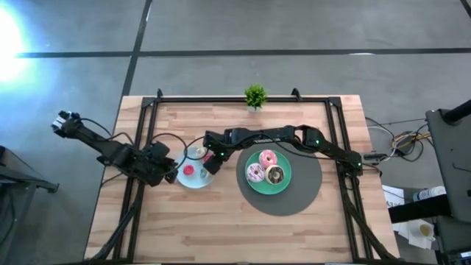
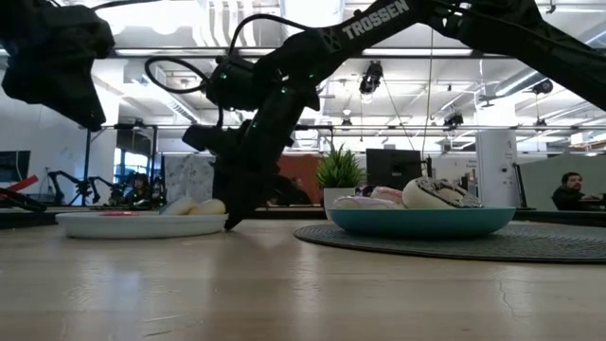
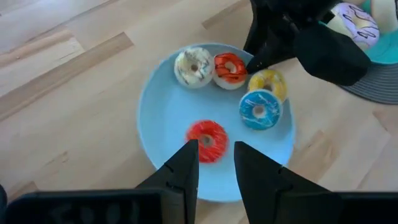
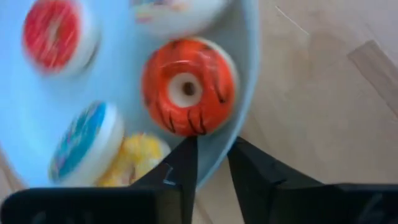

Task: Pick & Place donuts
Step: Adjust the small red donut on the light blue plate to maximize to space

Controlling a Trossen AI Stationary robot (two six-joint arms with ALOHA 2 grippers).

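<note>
A light-blue plate holds several mini donuts: white, orange with dark stripes, yellow, blue and red. A green plate carries three larger donuts with pink, pale pink and chocolate icing. My left gripper hovers nearly closed over the blue plate's left side, just short of the red donut. My right gripper points steeply down at the blue plate's right rim, beside the orange donut. Its fingers are a narrow gap apart. My right gripper comes slanting down from the table's right side. Its fingertips stand at the blue plate's rim, right by the orange donut's edge. Whether they touch the rim or the donut I cannot tell.
The green plate sits on a round dark mat right of the blue plate. A small potted plant stands at the table's far edge. Bare wood fills the near half of the table.
</note>
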